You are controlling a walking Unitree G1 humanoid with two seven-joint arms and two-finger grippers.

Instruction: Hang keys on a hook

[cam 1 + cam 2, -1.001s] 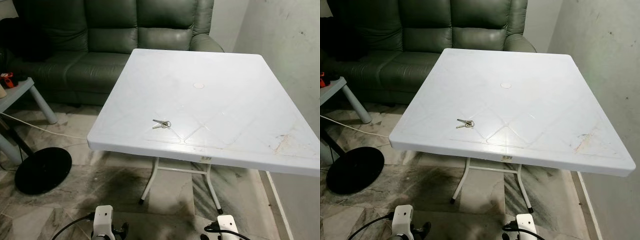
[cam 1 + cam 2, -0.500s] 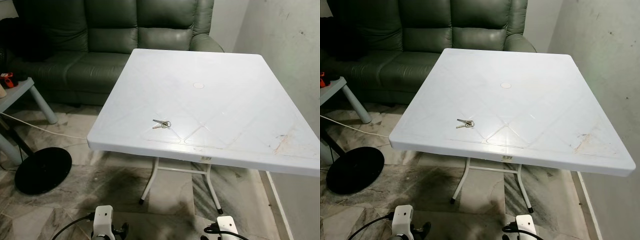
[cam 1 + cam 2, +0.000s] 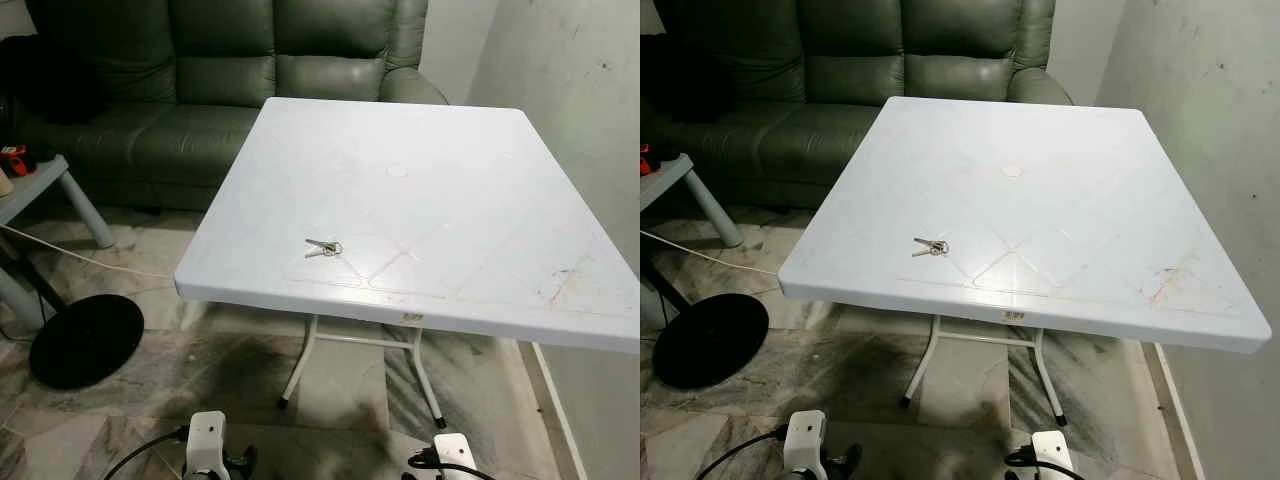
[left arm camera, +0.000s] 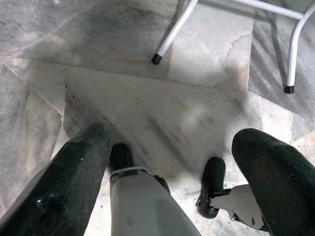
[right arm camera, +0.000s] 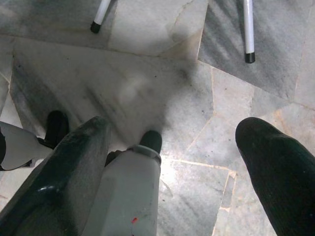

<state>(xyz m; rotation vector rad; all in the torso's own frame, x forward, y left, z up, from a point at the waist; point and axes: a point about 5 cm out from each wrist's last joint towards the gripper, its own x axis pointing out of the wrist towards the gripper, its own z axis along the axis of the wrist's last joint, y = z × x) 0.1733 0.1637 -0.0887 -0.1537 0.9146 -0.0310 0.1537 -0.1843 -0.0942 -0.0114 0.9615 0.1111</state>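
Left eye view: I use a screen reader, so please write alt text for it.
Keys lie near the front edge of a white table. A green sofa stands behind it, and a black round base sits on the marble floor.

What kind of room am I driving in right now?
Most likely a home living room: a green leather sofa stands behind a white folding table on a marble-tiled floor, with a small side table to the left. The keys lie near the table's front edge.

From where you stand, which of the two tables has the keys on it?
The big white table straight ahead: the keys lie near its front edge. The small grey table to the left has none.
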